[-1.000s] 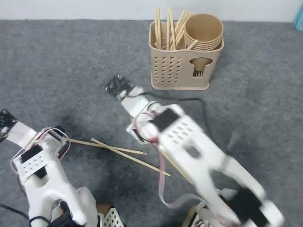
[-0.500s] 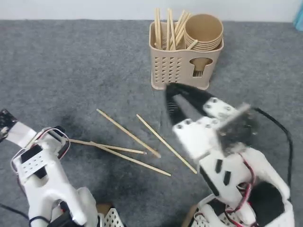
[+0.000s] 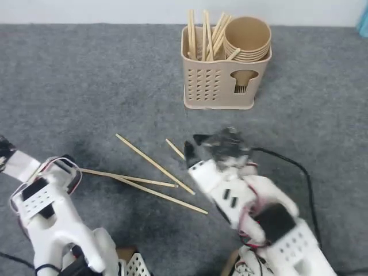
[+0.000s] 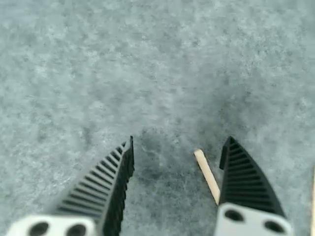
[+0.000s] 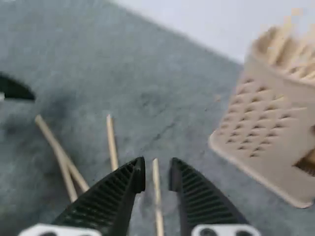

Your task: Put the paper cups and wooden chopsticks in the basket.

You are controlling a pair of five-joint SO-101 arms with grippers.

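Tan basket holds stacked paper cups, upright chopsticks; four loose chopsticks on grey carpet

Mottled grey carpet throughout. At one o'clock, a beige basket patterned with a grid of small holes, with kraft-brown paper cups and pale wooden chopsticks inside. The same pale wood on the loose chopsticks near centre. White shells with black patches on the left arm and right arm. Ribbed black on the left gripper and right gripper.
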